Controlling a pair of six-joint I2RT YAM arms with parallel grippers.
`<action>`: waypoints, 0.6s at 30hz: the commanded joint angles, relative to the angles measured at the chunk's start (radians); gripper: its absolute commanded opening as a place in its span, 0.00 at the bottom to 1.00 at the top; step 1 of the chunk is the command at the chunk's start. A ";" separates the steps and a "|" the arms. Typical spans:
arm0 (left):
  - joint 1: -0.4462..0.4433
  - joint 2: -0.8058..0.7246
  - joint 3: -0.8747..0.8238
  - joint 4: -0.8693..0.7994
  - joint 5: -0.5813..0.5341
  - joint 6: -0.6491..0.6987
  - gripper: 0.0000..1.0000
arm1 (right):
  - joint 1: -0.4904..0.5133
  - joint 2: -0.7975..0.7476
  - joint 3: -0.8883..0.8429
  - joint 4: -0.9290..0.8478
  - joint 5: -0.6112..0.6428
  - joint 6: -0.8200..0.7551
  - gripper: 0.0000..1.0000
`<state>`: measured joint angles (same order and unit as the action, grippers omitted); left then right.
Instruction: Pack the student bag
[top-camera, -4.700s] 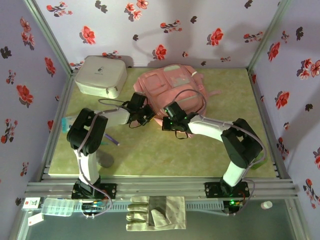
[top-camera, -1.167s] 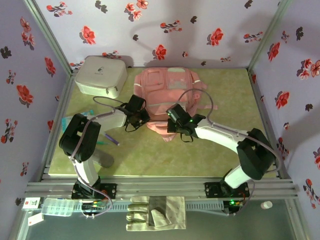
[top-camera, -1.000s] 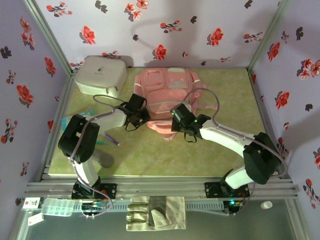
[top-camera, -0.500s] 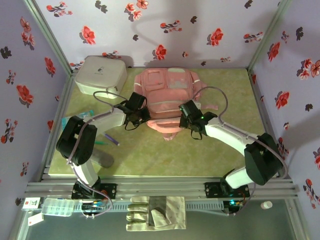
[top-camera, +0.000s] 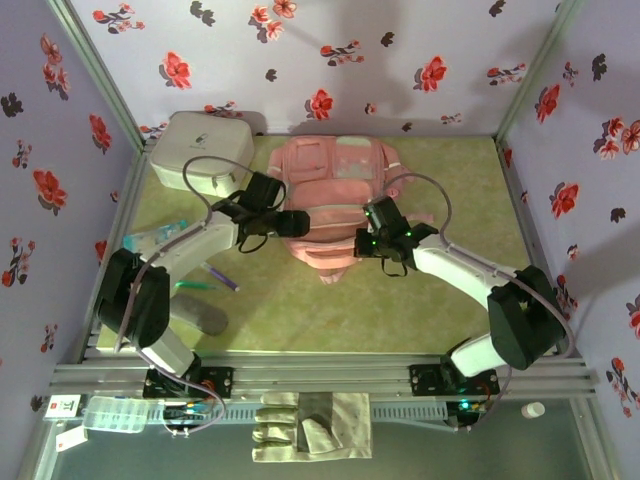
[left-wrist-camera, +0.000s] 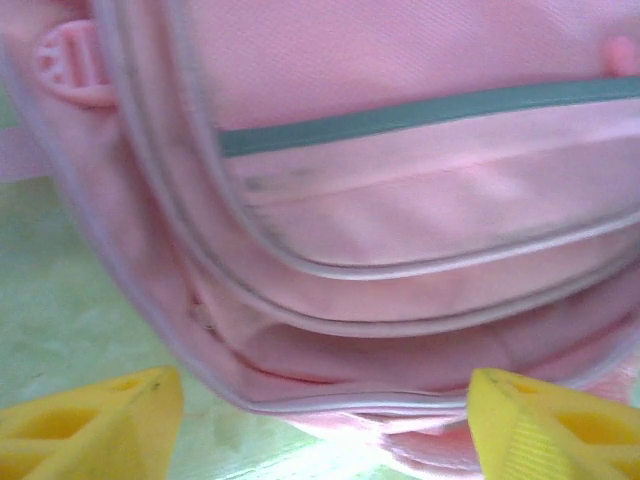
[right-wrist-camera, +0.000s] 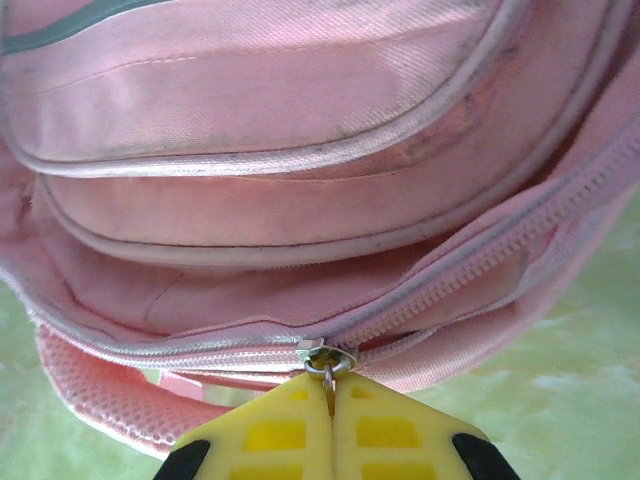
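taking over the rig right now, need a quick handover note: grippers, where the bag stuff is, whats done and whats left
Left gripper: open, empty, facing the student bag from its left side.
Right gripper: shut on the zip pull at the bag's near edge.
Bag lies flat in the middle; white-grey zip case at back left, purple pen near left.
Done: zip pull gripped.
Left: likely run the zip open, load the items, close it.

Table (top-camera: 300, 310) bears student bag (top-camera: 335, 175) and zip case (top-camera: 200, 150)
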<state>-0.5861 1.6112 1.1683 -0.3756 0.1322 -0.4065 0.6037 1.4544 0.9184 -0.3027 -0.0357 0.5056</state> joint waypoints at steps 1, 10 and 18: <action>-0.044 -0.023 0.006 0.024 0.104 0.256 0.79 | -0.001 -0.025 -0.015 0.089 -0.082 0.005 0.00; -0.089 0.123 0.139 -0.069 0.244 0.652 0.71 | -0.001 -0.042 -0.033 0.093 -0.063 0.022 0.00; -0.109 0.241 0.221 -0.093 0.294 0.789 0.63 | -0.001 -0.047 -0.044 0.108 -0.065 0.036 0.00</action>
<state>-0.6891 1.8122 1.3369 -0.4244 0.3767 0.2790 0.6037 1.4395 0.8818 -0.2447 -0.0807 0.5240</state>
